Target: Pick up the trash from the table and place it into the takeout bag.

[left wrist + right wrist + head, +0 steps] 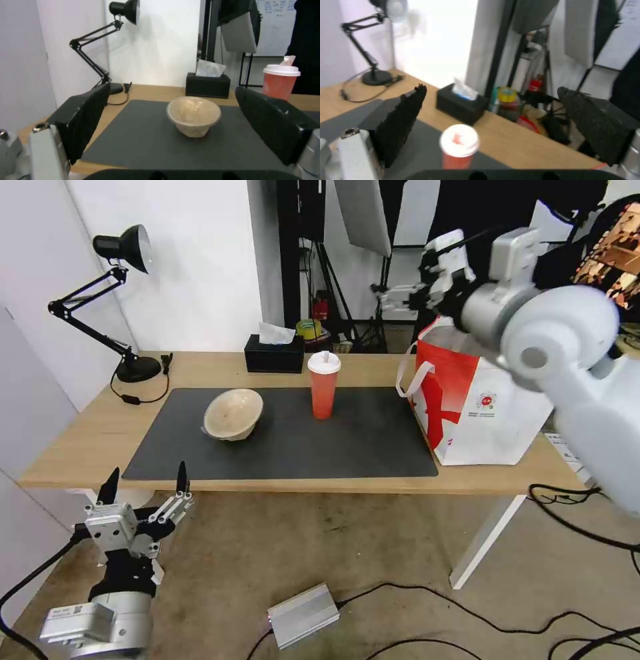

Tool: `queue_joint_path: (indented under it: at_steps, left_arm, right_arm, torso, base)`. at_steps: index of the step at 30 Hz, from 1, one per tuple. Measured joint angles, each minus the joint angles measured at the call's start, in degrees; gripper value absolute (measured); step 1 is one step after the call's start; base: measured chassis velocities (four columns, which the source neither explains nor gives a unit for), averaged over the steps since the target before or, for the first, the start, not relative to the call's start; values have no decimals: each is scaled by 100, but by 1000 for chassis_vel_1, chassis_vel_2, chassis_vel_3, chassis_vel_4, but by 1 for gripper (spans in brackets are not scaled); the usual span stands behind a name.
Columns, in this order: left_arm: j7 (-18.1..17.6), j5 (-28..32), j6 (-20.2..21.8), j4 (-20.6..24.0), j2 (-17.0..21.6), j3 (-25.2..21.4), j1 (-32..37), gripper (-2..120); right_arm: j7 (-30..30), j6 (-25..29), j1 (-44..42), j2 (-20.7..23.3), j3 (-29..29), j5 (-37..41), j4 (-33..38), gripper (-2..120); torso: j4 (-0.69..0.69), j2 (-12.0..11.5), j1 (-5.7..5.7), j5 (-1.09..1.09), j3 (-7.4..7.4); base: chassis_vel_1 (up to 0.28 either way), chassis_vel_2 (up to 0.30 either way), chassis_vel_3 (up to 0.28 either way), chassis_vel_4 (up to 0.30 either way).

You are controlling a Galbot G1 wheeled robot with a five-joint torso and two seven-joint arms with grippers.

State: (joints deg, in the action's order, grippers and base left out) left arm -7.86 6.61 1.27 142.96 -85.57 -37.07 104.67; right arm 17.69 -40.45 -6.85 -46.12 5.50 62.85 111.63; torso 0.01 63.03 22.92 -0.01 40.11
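Jaws of the left gripper (145, 483) stand wide apart with nothing between them, in front of the table's (80, 447) near edge and aimed at the shallow beige bowl (233, 413). Jaws of the right gripper (400, 300) are likewise spread and empty, raised high over the mouth of the takeout bag (487, 413), which stands on the table's right end.

The bowl stands upright on the dark grey mat (333, 447), its opening facing up. The tall red white-lidded cup (323, 384) stands upright on the mat, between bowl and bag, well apart from both.

By my judgement the bowl or the cup comes next. For the bowl, the left gripper should move forward over the table and close across the rim where it is narrowest, since the tilted wall may roll or slip. For the cup, a side grip below the lid would keep it upright.

A black tissue box (274, 353) sits behind the cup and a desk lamp (127, 300) at the far left corner; neither blocks the way. The bag's strap handles (408, 373) droop toward the mat and could catch an arm.
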Motion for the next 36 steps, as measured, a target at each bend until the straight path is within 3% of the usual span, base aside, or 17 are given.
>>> queue_joint_path:
  at_steps: [14, 18, 22, 29, 36]
  left_arm:
    - [-5, -1, 2, -47, 66, -67, 37, 100]
    - [-5, -1, 4, -92, 119, -40, 34, 100]
    - [-10, -2, 5, -102, 143, -45, 33, 100]
    - [-19, -2, 5, -117, 142, -52, 9, 100]
    - [-20, -12, 5, -120, 143, -37, 3, 100]
  right_arm:
    - [14, 786, -1452, 26, 111, -586, 431, 100]
    - [-27, 1772, -2252, -123, 113, -1178, 473, 100]
    - [-30, 2298, -2774, -213, 72, -1548, 491, 100]
    - [-59, 2711, -3875, -231, -386, -2160, 875, 100]
    - [-338, 3159, -5213, -201, -1195, -2942, 1486, 100]
  torso:
    - [-2, 0, 0, 1, 0]
    - [-2, 0, 0, 2, 0]
    - [-1, 0, 0, 1, 0]
    - [-1, 0, 0, 1, -1]
    - [-2, 0, -1, 1, -1]
  base:
    - [0, 0, 0, 0]
    - [0, 0, 0, 0]
    - [0, 0, 0, 0]
    - [0, 0, 0, 0]
    - [0, 0, 0, 0]
